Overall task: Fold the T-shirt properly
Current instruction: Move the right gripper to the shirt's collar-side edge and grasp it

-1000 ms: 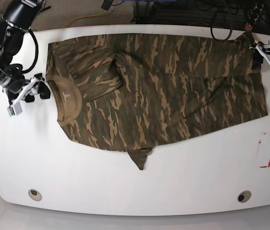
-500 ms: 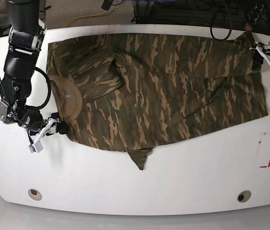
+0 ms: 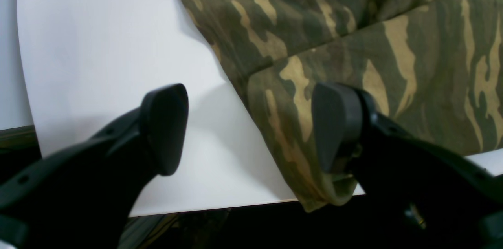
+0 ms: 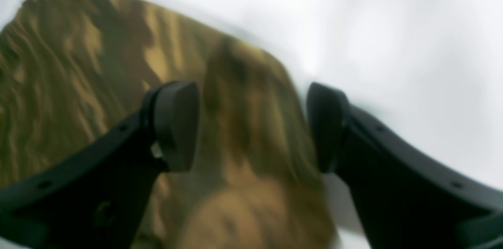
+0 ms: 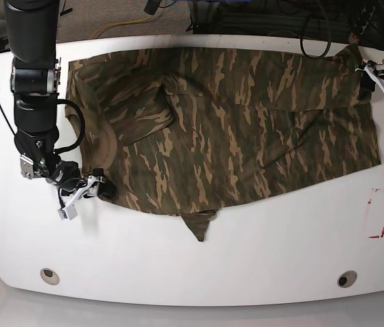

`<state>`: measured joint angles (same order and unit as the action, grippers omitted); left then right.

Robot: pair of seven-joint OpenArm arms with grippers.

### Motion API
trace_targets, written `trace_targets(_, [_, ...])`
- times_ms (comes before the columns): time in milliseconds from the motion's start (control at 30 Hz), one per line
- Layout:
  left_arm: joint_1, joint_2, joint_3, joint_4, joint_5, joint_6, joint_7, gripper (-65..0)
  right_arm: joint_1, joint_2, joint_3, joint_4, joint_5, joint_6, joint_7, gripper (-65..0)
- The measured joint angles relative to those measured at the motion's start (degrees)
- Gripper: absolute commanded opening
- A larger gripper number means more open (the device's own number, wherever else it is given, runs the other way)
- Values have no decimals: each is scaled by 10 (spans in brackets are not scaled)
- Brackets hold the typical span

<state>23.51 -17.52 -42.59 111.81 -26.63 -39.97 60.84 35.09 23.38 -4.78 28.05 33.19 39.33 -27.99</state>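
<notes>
surface (image 5: 178, 272) white | T-shirt (image 5: 246, 116) spread flat across it, one sleeve tucked over | right gripper (image 5: 83, 194) has swung from collar down to near shoulder corner, jaws parted, holding nothing: fold grab likely next | left gripper (image 3: 251, 127) at hem corner, jaws parted, empty

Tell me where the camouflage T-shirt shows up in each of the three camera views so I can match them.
Base: the T-shirt lies spread across the upper middle of the white table.
Left wrist: upper right, one corner hanging over the table's edge.
Right wrist: blurred, filling the left and centre.
Shared landmark: the white table beside the cloth.
</notes>
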Motion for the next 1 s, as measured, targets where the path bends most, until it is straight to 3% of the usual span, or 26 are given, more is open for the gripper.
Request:
trace_targets(167, [-18, 0, -2, -1, 1, 0, 3, -193, 6, -19, -23, -7, 2, 3, 19, -255])
trace_targets(267, [-51, 0, -30, -1, 5, -2, -3, -190, 6, -32, -23, -7, 2, 4, 23, -358])
trace_targets(333, [-70, 0, -42, -2, 48, -1, -1, -164, 6, -36, -23, -8, 2, 3, 21, -466])
trace_targets(467, [-117, 2, -41, -27, 112, 8, 2, -110, 6, -42, -23, -8, -2, 1, 12, -598])
trace_targets(633, [-181, -1, -43, -139, 136, 52, -1, -99, 4, -43, -24, -8, -2, 1, 10, -606])
trace_targets(1000, [-268, 0, -42, -347, 133, 52, -1, -97, 6, -45, -24, -8, -4, 1, 9, -607])
